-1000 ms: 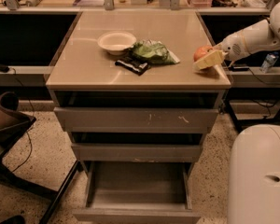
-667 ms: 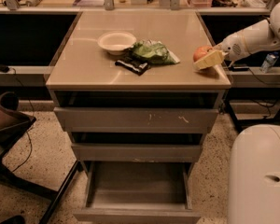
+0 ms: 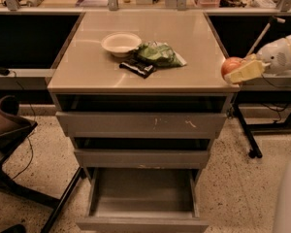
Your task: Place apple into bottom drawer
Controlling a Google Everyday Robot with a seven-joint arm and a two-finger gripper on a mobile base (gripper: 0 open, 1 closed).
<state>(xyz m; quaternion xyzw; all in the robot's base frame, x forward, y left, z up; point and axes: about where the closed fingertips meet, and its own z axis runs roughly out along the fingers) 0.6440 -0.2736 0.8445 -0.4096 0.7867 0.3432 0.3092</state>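
Note:
The red-orange apple (image 3: 231,65) is held in my gripper (image 3: 238,71) at the right front edge of the cabinet top (image 3: 87,72), lifted just above it. The pale fingers (image 3: 247,71) are closed around the apple, with the white arm reaching in from the right. The bottom drawer (image 3: 143,222) is pulled far out at floor level, its grey tray open and holding nothing. The gripper is well above it and to its right.
A white bowl (image 3: 121,43), a green chip bag (image 3: 158,54) and a dark snack packet (image 3: 137,67) lie on the cabinet top. The top drawer (image 3: 140,124) and middle drawer (image 3: 141,158) stick out slightly. A chair (image 3: 9,130) stands at left, a table leg (image 3: 247,130) at right.
The gripper with the apple has moved right and toward the front, from over the cabinet top to its right front edge.

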